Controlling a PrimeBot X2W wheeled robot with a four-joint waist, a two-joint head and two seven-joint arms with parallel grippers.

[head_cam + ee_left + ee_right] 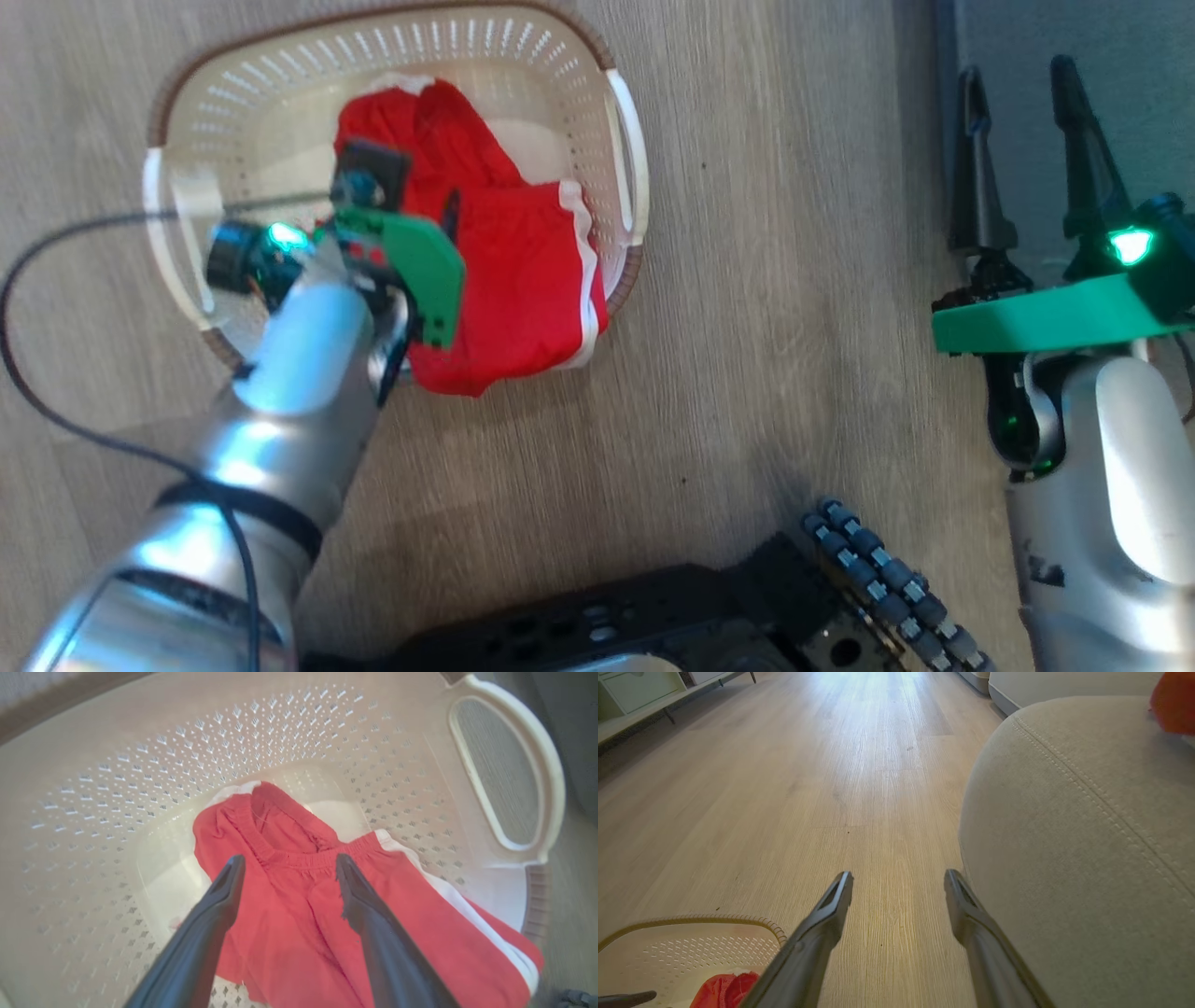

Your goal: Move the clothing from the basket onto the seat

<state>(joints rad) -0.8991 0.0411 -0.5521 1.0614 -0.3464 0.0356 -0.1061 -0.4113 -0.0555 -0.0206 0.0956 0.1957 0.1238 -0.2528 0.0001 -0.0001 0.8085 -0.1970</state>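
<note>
Left arm (280,373): nearest to us in the head view, this silver forearm reaches from the near left up over the basket, and a black cable (28,373) loops out to its left.
Left gripper (289,858): we see its two dark fingers spread apart and empty, pointing down into the basket. Their tips sit just above the red cloth near the elastic waistband. We cannot tell whether they touch it.
Clothing (523,271): a bright red garment with white side stripes lies in the basket. One part is bunched on the basket floor, and the other is draped over the near right rim.
Basket (280,93): cream perforated plastic with a brown rim and white handles. It stands on the wooden floor (794,280) at the far left.
Right gripper (1018,75): we see its jaws wide apart and holding nothing. It hangs above bare floor at the far right, well apart from the basket. In the right wrist view its right finger sits just beside the cushion edge.
Seat (1064,858): a beige-grey cushion with a stitched seam, to the right of the basket.
Red piece on the seat (1174,700): it rests at the far right corner, too cropped for us to name.
Robot base (653,616): black, with a roller wheel (878,579), at the near edge.
</note>
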